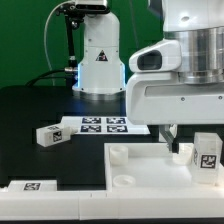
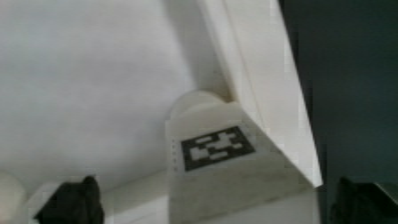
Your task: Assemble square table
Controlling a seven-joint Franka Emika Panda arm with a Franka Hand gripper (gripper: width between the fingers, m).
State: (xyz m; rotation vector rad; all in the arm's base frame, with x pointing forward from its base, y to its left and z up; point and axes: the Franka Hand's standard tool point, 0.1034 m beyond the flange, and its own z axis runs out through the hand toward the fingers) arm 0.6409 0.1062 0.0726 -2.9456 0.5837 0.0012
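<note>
1. White tray-like tabletop (image 1: 150, 172) across the lower right of the exterior view, on a black table (image 1: 40, 105).
2. Gripper (image 1: 172, 140) low over it, fingers (image 2: 71, 200) spread wide, gripping nothing.
3. Tagged leg (image 1: 207, 155) upright at the right edge; second leg (image 1: 48, 135) lying middle left, beside the marker board (image 1: 100, 125).

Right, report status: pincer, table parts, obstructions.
Pincer open, empty, low over tabletop. One leg at tabletop's rim beside pincer; second leg loose, exterior view's left. No obstruction seen.
</note>
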